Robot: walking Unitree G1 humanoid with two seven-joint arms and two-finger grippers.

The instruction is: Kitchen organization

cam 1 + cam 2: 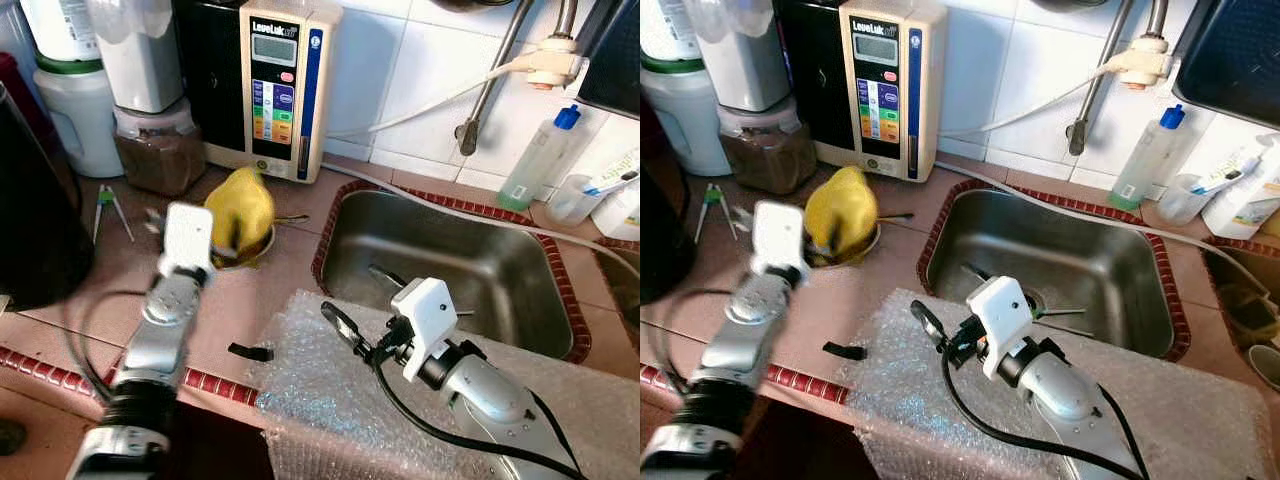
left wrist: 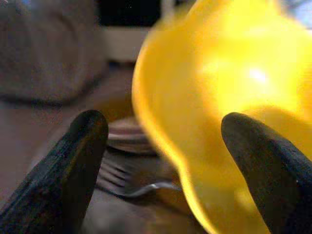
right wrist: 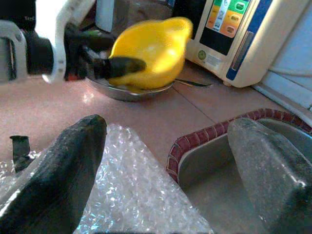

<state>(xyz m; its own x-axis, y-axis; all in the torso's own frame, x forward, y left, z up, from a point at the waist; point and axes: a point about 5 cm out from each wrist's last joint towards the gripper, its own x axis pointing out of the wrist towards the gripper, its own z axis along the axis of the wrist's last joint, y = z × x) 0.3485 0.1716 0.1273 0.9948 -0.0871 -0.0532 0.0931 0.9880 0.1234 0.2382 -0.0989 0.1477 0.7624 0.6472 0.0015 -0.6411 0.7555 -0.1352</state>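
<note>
The left gripper [image 3: 109,62] has its fingers spread around a yellow bowl [image 1: 240,212], which sits tipped in a small metal dish [image 3: 127,91] on the counter [image 1: 270,290] beside the sink [image 1: 440,265]. The right gripper [image 1: 345,325] waits, fingers apart, over bubble wrap [image 1: 330,400]. The bowl (smooth and irregularly shaped) might slip out, knocking the fork [image 2: 134,183] underneath

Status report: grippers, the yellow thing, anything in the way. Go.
Left gripper open at yellow bowl, one finger over its rim. Right gripper open, over bubble wrap. Fork lies beneath bowl in metal dish.
</note>
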